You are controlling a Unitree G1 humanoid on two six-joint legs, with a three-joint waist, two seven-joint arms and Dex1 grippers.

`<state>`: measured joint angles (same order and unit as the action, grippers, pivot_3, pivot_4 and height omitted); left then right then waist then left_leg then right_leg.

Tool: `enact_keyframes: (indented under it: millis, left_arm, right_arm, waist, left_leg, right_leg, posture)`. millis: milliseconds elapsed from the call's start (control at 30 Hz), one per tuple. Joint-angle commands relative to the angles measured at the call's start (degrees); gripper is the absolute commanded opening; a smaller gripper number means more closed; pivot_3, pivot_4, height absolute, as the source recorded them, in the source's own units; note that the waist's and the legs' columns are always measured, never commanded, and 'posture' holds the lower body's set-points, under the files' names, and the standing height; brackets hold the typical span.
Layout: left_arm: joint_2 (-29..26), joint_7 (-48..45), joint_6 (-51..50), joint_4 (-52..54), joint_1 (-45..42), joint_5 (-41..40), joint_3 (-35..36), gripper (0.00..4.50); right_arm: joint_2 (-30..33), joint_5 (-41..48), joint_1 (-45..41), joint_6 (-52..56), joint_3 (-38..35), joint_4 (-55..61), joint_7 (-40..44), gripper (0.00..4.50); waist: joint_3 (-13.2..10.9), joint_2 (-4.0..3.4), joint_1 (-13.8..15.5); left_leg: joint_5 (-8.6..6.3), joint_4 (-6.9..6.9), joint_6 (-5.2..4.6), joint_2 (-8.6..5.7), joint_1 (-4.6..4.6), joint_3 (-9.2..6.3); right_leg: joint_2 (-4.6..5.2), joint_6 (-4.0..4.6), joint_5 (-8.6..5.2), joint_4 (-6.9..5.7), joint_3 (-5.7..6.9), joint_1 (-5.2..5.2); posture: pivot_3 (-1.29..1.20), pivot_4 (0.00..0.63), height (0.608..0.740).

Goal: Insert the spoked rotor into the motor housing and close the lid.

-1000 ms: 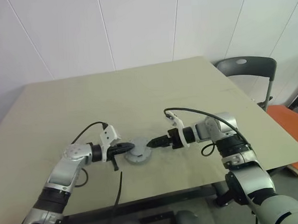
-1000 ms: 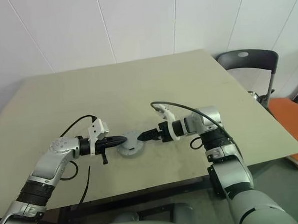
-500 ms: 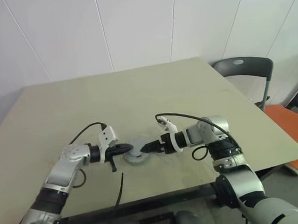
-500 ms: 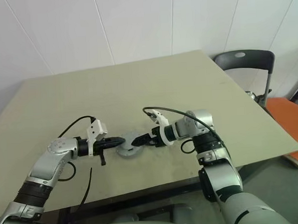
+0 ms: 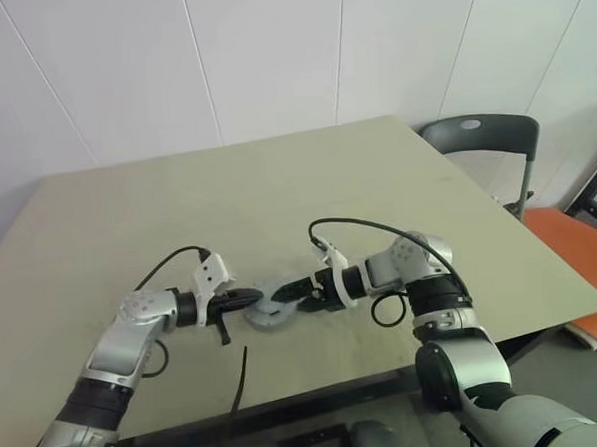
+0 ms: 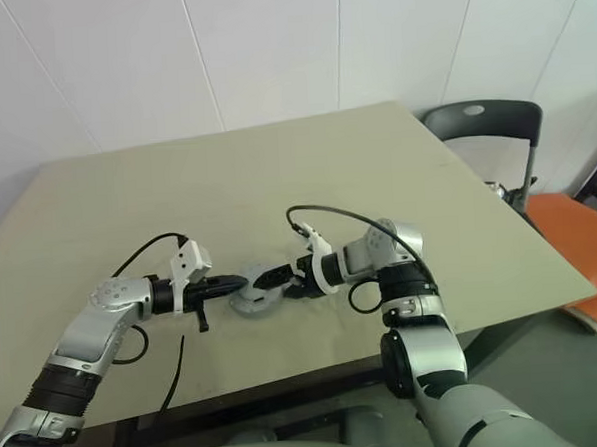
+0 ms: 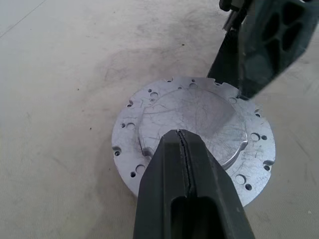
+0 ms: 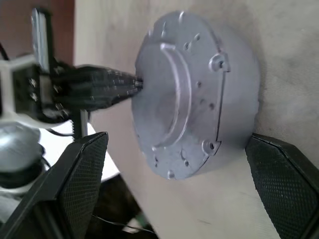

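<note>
Housing: a short round silvery metal motor housing (image 7: 192, 132) with its flanged lid on, lying flat on the beige counter (image 5: 306, 183), lower centre of the left eye view.
Axis: its round axis stands upright from the counter; the wide flange with small holes faces up, with a raised disc in the middle (no long side to speak of).
Left fingers: the left gripper (image 5: 250, 298) comes in from the left of the frame, its two black fingers (image 7: 187, 169) pressed together with nothing between them, tips over the edge of the raised disc.
Right fingers: the right gripper (image 5: 285, 294) reaches in from the right, its black fingers (image 8: 75, 174) spread wide to either side of the housing, not clamped on it (whether a tip touches the flange I cannot tell).
Surroundings: a dark grey chair (image 5: 479, 139) at the upper right of the frame, beyond the counter corner.
</note>
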<state>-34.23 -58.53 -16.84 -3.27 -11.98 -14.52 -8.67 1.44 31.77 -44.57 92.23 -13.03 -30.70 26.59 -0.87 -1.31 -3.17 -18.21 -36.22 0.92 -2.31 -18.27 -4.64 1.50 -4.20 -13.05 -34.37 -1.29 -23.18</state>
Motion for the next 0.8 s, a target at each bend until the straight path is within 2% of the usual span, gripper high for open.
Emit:
enact_keyframes:
  millis: [33, 67, 267, 400, 667, 800]
  left_arm:
    - [-0.36, -0.21, -3.61, -4.52, 3.84, 3.78, -5.01, 0.0]
    - [-0.29, -0.15, -3.41, -4.86, 3.73, 3.96, -5.08, 0.0]
    - [-0.21, 0.05, -2.94, -5.17, 3.72, 4.29, -5.13, 0.0]
    - [-0.08, 0.12, -2.88, -5.31, 3.68, 4.46, -4.96, 0.0]
    - [0.62, 1.46, -1.38, -5.94, 3.76, 4.18, -3.64, 0.0]
    - [8.57, 10.73, -2.58, -8.98, -1.55, -4.0, 8.12, 0.0]
  right_arm:
    - [-3.44, 2.53, -1.7, 0.27, -4.37, -0.7, -2.36, 4.11]
    - [-3.31, 2.44, -1.29, 0.27, -4.7, -0.47, -2.73, 3.92]
    - [-2.91, 4.19, -0.47, 0.27, -5.24, 1.78, -3.66, 2.1]
    - [-2.33, 4.78, 0.07, 0.27, -5.75, 1.99, -4.16, 1.32]
    - [-0.89, 4.29, 0.77, 0.27, -4.14, 1.32, -4.77, 1.23]
    - [-1.08, 2.93, 0.42, -0.54, -5.86, -0.35, -5.13, 1.23]
  waist:
    - [-0.01, -0.02, -0.45]
    - [-0.03, -0.05, -0.58]
    - [-0.02, -0.17, -0.86]
    - [-0.02, -0.27, -0.78]
    - [0.02, -0.45, -0.69]
    - [-0.12, -0.33, -0.48]
  left_leg:
    - [0.0, 0.01, 0.0, 0.01, -0.01, -0.04]
    - [0.0, 0.01, 0.0, 0.01, -0.01, -0.05]
    - [0.01, -0.01, -0.01, -0.03, -0.02, -0.03]
    - [0.01, -0.01, -0.01, -0.03, -0.01, -0.03]
    - [0.01, -0.04, -0.02, -0.06, 0.0, -0.01]
    - [0.01, -0.09, -0.02, -0.09, 0.0, -0.02]
  right_leg:
    - [-0.04, 0.0, 0.0, -0.01, 0.0, 0.01]
    - [-0.05, 0.01, -0.01, -0.03, 0.0, 0.0]
    - [0.0, 0.01, 0.0, 0.01, -0.01, -0.02]
    - [-0.01, 0.01, -0.01, 0.0, -0.01, -0.01]
    - [0.0, 0.0, -0.01, 0.01, 0.0, 0.09]
    - [0.03, -0.02, 0.0, -0.01, 0.0, 0.06]
  posture:
    - [0.0, 0.0, 0.74]
    - [0.0, 0.0, 0.74]
    - [0.0, 0.0, 0.74]
    - [0.0, 0.0, 0.74]
    - [0.0, 0.0, 0.74]
    - [0.0, 0.0, 0.74]
